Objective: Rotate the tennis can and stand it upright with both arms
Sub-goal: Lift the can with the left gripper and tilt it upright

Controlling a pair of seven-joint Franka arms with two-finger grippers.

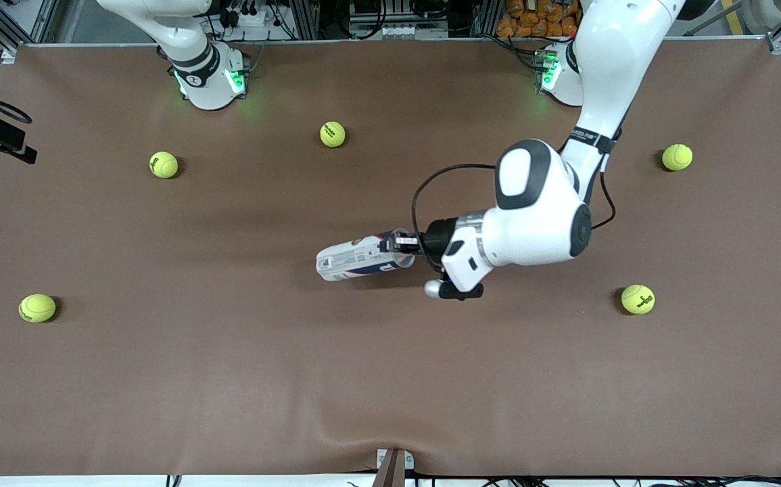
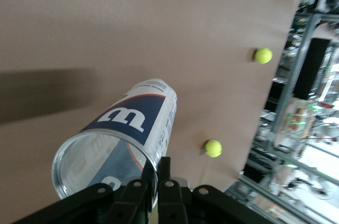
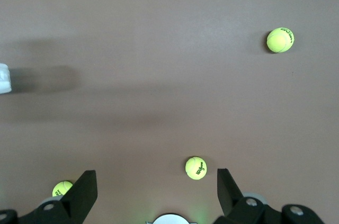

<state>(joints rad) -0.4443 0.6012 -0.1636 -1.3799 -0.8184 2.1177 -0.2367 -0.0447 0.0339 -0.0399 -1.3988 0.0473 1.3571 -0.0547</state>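
One tennis can [image 1: 362, 258] near-horizontal, open mouth toward left arm's end, rim pinched by left gripper [image 1: 404, 241]; right gripper [image 3: 157, 192] fingers spread, empty.

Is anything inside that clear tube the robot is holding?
No balls show inside the clear-plastic tennis can; its open end looks empty. The left gripper pinches its rim. The printed label hides its closed end.

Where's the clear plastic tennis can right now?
The clear plastic tennis can lies near the brown table's middle in the front view, its open rim pinched by the left gripper.
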